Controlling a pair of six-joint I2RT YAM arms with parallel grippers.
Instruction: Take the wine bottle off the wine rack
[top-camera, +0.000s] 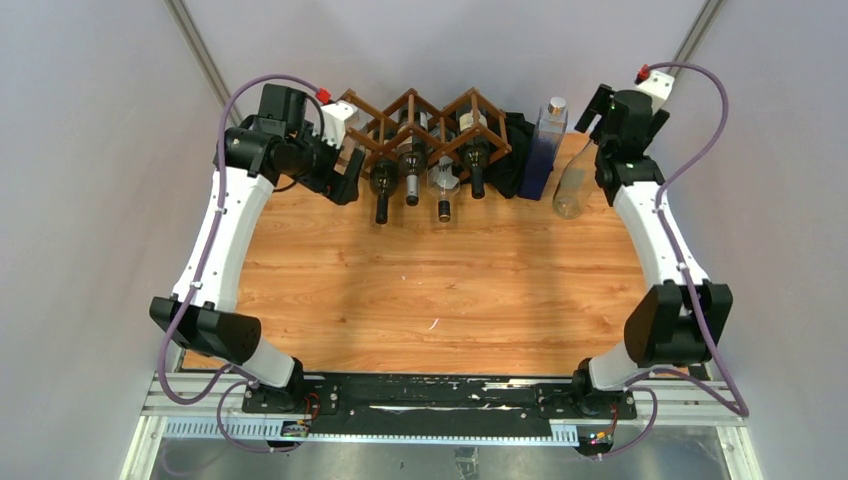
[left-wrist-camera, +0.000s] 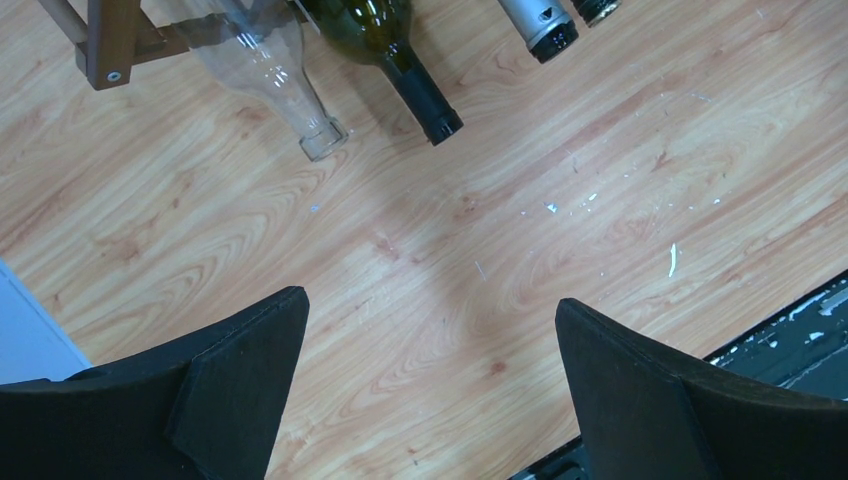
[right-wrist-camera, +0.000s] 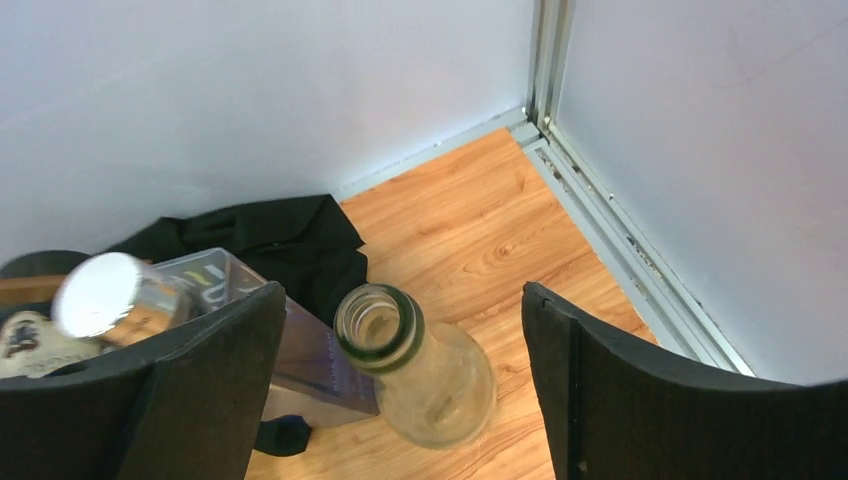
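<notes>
1. Bottom of the left wrist view: found left gripper (left-wrist-camera: 430, 305) spread wide, gripping nothing, above bare table (left-wrist-camera: 440, 230).
2. Top of that view: noted green wine bottle (left-wrist-camera: 395, 55), neck pointing down-frame toward the fingers, long axis running back into the wine rack (left-wrist-camera: 110, 40) at upper left.
3. Judged left arm nearer; likely a pull along the neck's axis.
4. Right wrist view, well apart from the rack: saw right gripper (right-wrist-camera: 400, 300) spread either side of a standing clear bottle (right-wrist-camera: 420, 375), not pinching it.

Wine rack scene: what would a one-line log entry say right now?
left fingers open, empty | right fingers open over clear bottle | wine rack holds bottles
</notes>
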